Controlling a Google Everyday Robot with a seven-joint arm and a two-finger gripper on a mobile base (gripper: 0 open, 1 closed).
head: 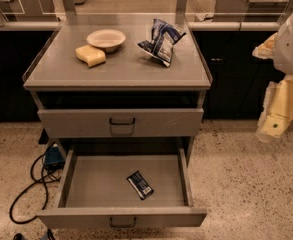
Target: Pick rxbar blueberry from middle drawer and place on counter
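Observation:
The rxbar blueberry (140, 184), a small dark bar with a blue and white label, lies flat in the tray of the middle drawer (98, 181), right of centre and near the front. The drawer is pulled fully out, with its dark loop handle (122, 222) at the bottom of the view. The counter (118, 66) is the grey cabinet top above. My arm hangs at the right edge of the view. The gripper (273, 126) is beside the cabinet, to the right of the closed drawer front and well apart from the bar.
On the counter stand a pale bowl (106, 39), a yellow sponge (90, 55) and a blue and white chip bag (161, 41). A closed grey drawer front (121, 122) sits above the open drawer. Black cables (33, 181) lie on the speckled floor at the left.

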